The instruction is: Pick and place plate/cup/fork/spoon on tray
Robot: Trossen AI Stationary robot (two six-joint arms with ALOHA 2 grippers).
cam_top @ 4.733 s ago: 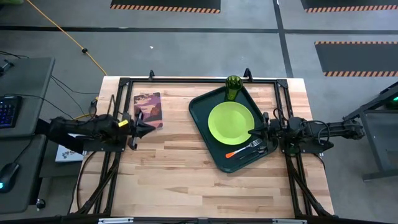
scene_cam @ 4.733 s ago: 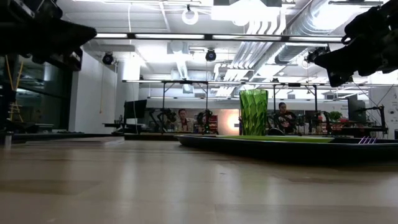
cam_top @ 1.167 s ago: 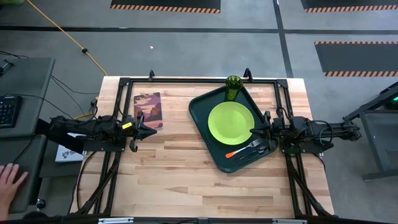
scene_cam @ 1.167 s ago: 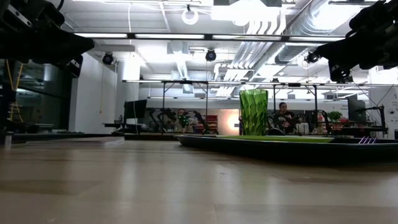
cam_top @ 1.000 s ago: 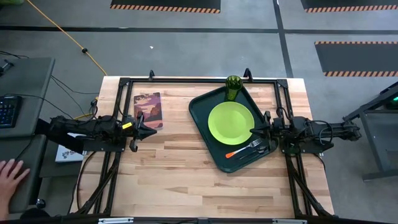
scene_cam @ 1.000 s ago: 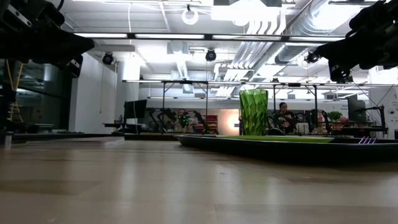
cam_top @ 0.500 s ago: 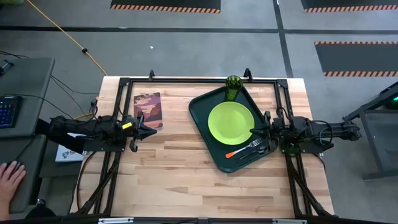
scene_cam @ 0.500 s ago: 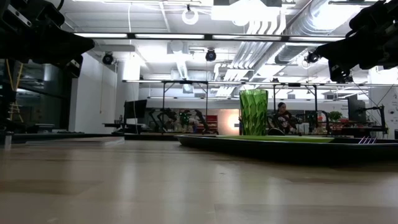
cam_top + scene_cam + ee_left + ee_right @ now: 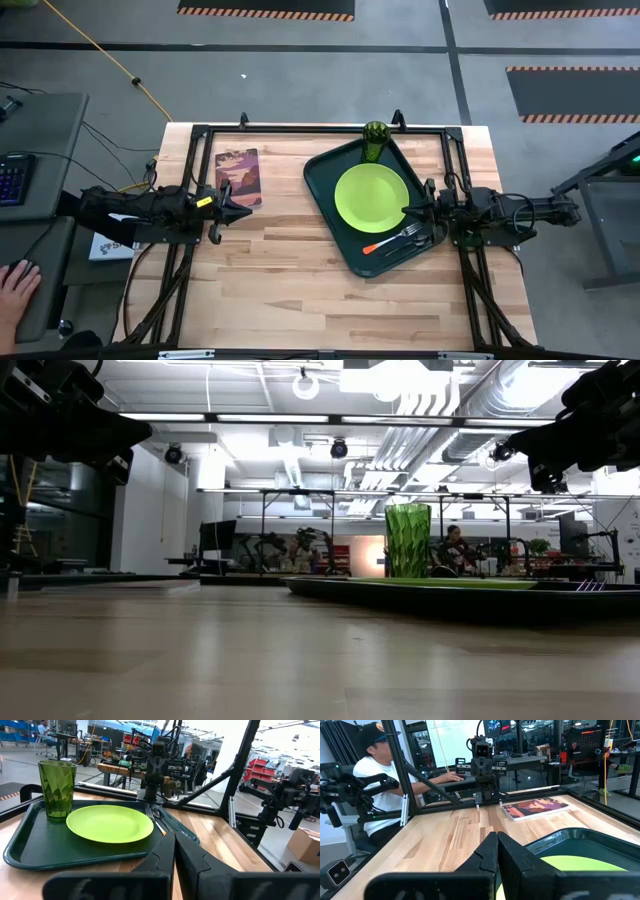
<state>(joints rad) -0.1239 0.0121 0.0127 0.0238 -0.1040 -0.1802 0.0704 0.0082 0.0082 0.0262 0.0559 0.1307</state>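
Observation:
The dark-green tray lies on the table's right half. On it lie the lime-green plate, the green cup upright at its far corner, the orange-handled fork and the dark spoon beside it. They also show in the left wrist view: tray, plate, cup. My left gripper is shut and empty over the table's left side. My right gripper is shut and empty above the tray's right edge.
A maroon picture book lies flat at the far left, just beyond my left gripper. A black frame runs along the table's far and side edges. A person sits beyond the table's left side; a hand rests on a desk there.

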